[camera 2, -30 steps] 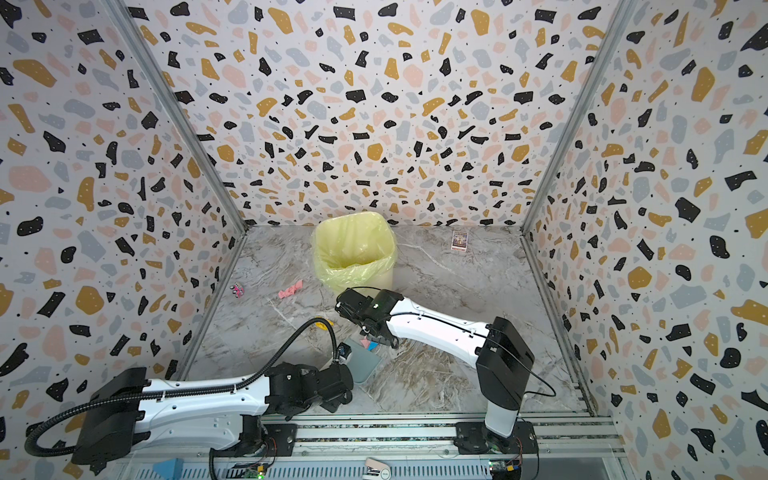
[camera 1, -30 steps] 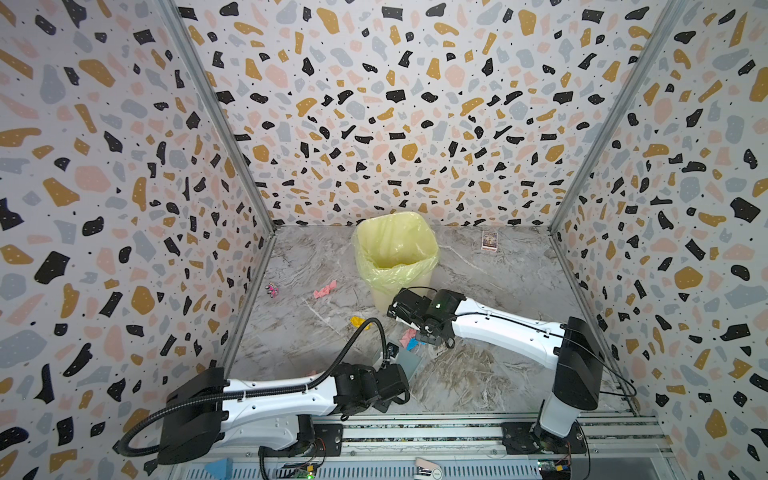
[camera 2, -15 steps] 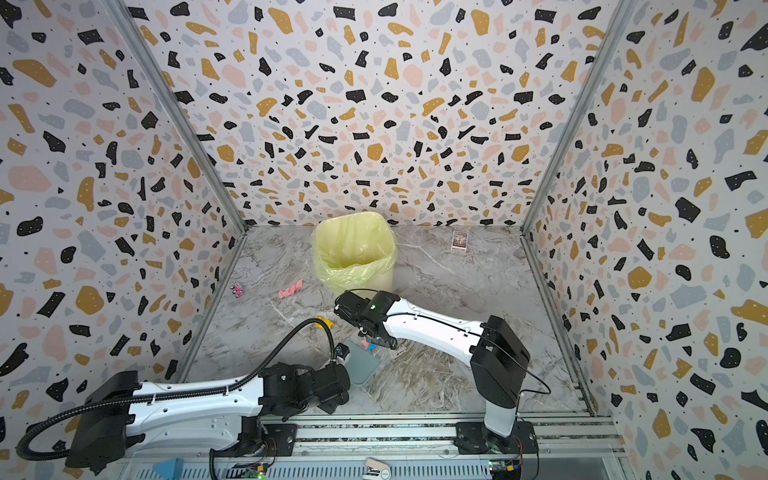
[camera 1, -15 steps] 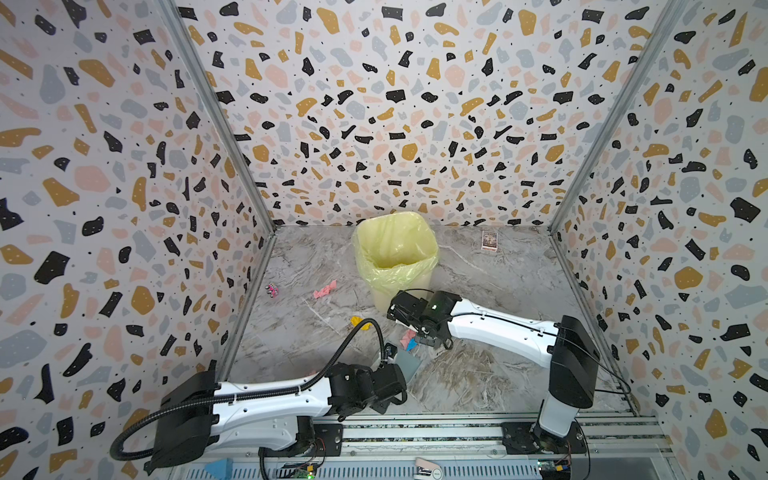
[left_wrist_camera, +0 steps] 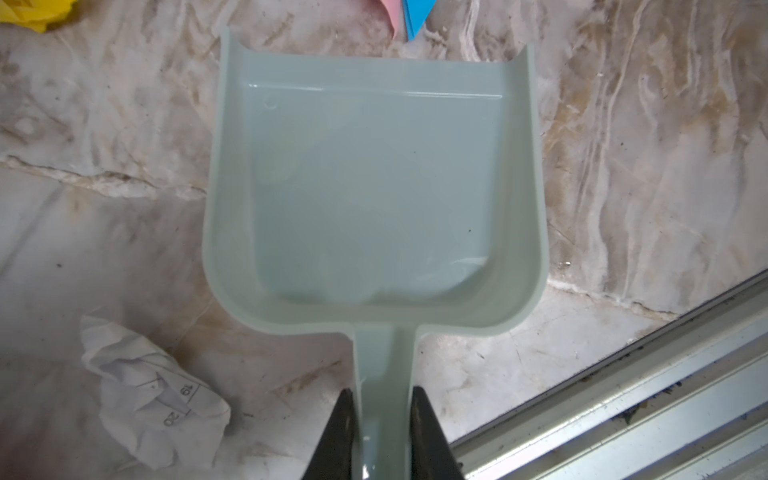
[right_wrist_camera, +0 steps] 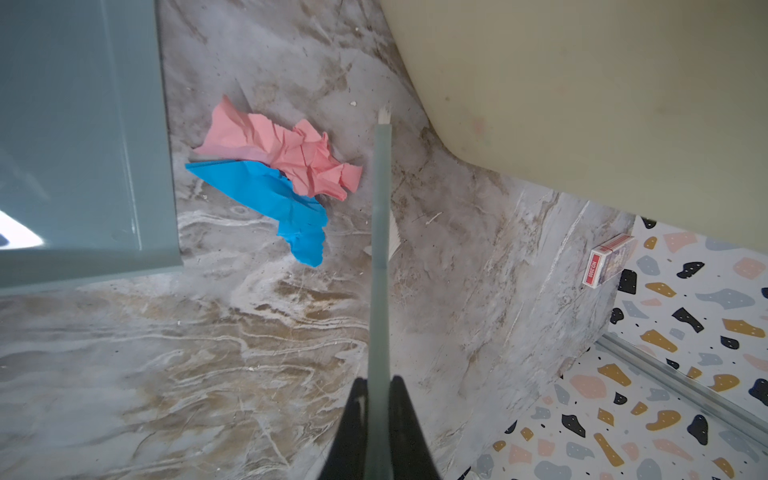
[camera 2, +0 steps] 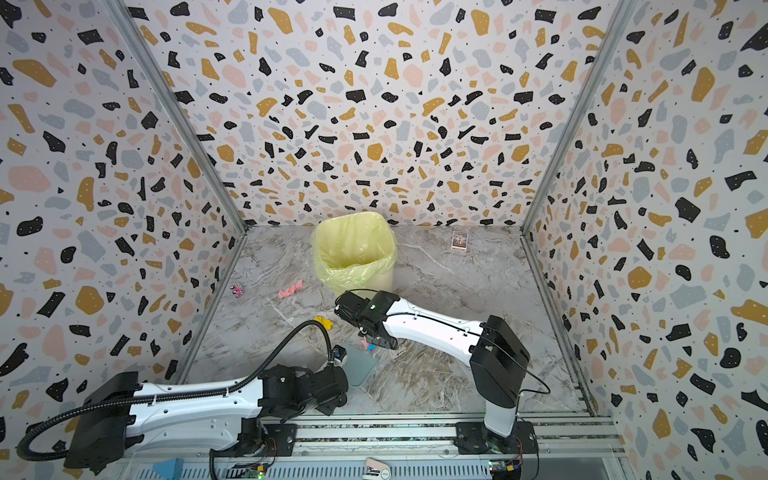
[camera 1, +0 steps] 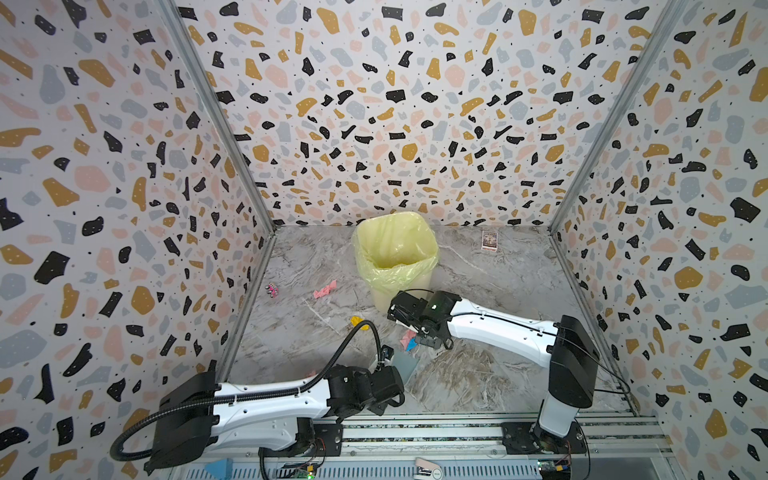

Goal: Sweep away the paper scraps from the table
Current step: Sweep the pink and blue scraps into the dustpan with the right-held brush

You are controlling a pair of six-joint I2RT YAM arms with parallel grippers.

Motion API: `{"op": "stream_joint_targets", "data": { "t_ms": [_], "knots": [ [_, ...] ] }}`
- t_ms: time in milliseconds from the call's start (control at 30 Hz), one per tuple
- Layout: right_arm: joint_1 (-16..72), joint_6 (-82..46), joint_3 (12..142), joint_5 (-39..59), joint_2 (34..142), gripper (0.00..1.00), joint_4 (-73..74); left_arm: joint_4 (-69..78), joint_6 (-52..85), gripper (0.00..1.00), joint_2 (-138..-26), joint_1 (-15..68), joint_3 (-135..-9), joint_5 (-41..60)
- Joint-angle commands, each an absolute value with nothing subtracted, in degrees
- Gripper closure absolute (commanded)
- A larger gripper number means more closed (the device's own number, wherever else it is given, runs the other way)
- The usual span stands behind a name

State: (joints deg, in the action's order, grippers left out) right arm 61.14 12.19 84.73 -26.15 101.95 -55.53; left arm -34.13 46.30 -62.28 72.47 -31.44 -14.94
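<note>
A pink scrap (right_wrist_camera: 286, 153) and a blue scrap (right_wrist_camera: 274, 195) of paper lie together on the marble table (camera 1: 498, 291), just off the lip of a pale green dustpan (left_wrist_camera: 374, 187). My left gripper (left_wrist_camera: 382, 390) is shut on the dustpan's handle. My right gripper (right_wrist_camera: 378, 380) is shut on a thin green brush (right_wrist_camera: 381, 208), whose bristles rest beside the pink scrap. In both top views the pair of scraps (camera 1: 409, 340) (camera 2: 368, 345) sits between the two grippers. A yellow scrap (camera 1: 357, 321), another pink scrap (camera 1: 325, 289) and a white crumpled scrap (left_wrist_camera: 149, 395) lie apart.
A bin with a yellow liner (camera 1: 382, 270) stands right behind the right wrist. A small card box (camera 1: 489, 240) lies at the back right, and a tiny pink-and-black toy (camera 1: 272, 289) by the left wall. Metal rails (left_wrist_camera: 623, 407) bound the near edge.
Both arms have shifted slightly to the left. The pink and blue scraps have stayed where they were.
</note>
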Motion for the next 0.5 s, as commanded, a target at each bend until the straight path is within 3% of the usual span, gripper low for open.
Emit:
{"op": "stream_joint_targets", "data": {
  "t_ms": [0,467],
  "knots": [
    [61.1,11.0,86.3,-24.9,102.1,1.00,-57.4,-34.6,47.1,1.00,-61.4,72.8,-31.5,-14.6],
    [61.9,9.0,87.2,-21.2,102.1,1.00,-59.2,-31.1,44.6,1.00,-63.8,72.1,-31.1,-15.1]
  ]
}}
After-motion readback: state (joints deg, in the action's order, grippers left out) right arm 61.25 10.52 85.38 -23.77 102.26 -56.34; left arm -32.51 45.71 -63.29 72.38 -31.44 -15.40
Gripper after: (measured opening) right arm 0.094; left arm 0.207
